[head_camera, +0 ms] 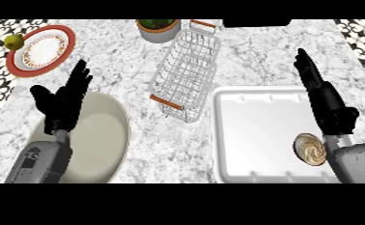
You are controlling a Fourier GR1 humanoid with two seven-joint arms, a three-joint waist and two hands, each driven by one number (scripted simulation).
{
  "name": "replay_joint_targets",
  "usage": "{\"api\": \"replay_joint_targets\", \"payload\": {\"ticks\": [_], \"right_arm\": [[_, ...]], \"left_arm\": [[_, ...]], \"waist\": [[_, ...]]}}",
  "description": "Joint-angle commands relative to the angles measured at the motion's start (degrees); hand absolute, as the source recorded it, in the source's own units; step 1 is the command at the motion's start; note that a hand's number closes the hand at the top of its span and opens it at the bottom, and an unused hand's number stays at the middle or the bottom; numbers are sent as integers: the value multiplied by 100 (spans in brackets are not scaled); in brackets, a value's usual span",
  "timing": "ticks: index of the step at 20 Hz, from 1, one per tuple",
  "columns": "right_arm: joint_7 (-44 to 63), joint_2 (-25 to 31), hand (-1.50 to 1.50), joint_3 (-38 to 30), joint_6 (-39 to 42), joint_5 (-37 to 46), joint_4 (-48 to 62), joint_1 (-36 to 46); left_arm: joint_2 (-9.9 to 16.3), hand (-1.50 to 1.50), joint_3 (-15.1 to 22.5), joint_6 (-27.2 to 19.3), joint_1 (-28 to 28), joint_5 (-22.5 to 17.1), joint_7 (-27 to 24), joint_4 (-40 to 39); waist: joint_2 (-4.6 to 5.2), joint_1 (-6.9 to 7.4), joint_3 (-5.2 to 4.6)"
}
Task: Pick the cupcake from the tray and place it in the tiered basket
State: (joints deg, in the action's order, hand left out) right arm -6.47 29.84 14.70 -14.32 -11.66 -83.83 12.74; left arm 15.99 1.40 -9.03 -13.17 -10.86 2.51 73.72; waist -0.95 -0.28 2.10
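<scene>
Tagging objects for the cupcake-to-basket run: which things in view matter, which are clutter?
Job:
cupcake
white tray
wire tiered basket
right hand, open
left hand, open

Lying about:
red-rimmed plate
pear
potted plant
beige oval bowl

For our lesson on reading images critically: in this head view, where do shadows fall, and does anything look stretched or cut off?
Head view: lighting is even, with no glare; the wire basket casts a faint shadow on the marble counter; the red-rimmed plate looks taller than wide; the right forearm partly covers the cupcake in the white tray; the potted plant is cropped at the top.
</scene>
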Motion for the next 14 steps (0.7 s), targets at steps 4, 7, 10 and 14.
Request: {"api": "replay_joint_targets", "payload": {"ticks": [4,7,10,14], "right_arm": [[-932,-1090,150,-586,1421,-2270,364,-1123],[-1294,-1627,150,-1805,293,-2905,290,-1130],[-2230,-1418,-150,-1536,2533,-3298,422,-2047],[-1914,-196,-150,-1291,1663,-1543,1108,-2547]], "left_arm": [[441,0,-97,112,631,150,83,-140],[477,0,-265,15,508,82,155,-189],[789,0,-264,521,1124,-15,186,-292],[734,0,-152,597,1145,18,237,-155]], "waist": [[153,54,-112],[23,-837,150],[84,-126,-169],[127,-1,-219]]}}
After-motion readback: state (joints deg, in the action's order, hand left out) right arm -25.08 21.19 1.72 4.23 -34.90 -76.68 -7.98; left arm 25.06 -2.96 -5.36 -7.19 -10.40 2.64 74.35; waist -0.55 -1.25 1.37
